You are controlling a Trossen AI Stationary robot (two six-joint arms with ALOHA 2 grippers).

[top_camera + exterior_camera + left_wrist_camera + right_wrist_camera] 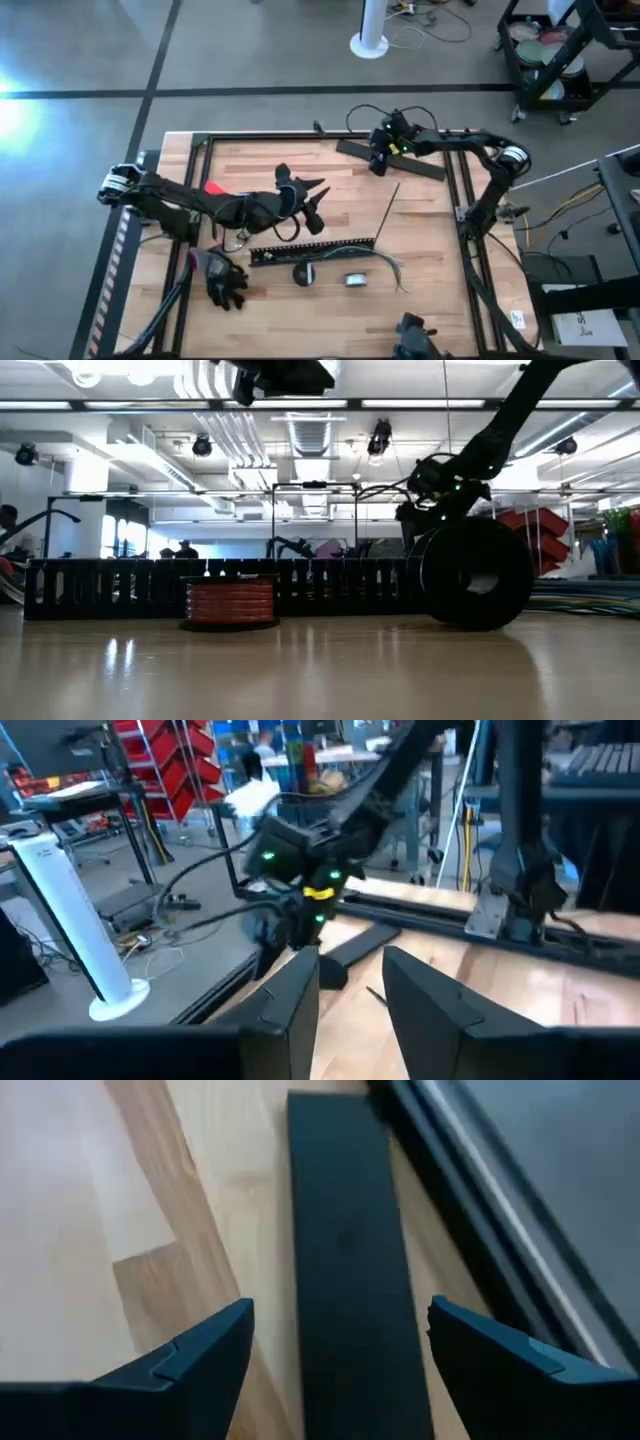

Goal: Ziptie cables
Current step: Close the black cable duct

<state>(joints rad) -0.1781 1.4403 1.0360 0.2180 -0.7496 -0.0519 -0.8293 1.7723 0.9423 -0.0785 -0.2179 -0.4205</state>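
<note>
Fingers of the right gripper [340, 1350] spread open above the wide flat bar [355, 1280]. High view: ziptie [387, 212] lies right of centre on the desk [430, 260], untouched; left gripper [318, 205] nearby, slightly parted. Risk: grasping the bar instead.

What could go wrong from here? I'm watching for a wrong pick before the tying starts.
1. The right gripper hangs open astride the wide flat black bar, not the ziptie; closing now would likely grab the wrong part.
2. The left gripper sits open above the table's middle, close to the comb-toothed duct; a low sweep might knock it.
</note>
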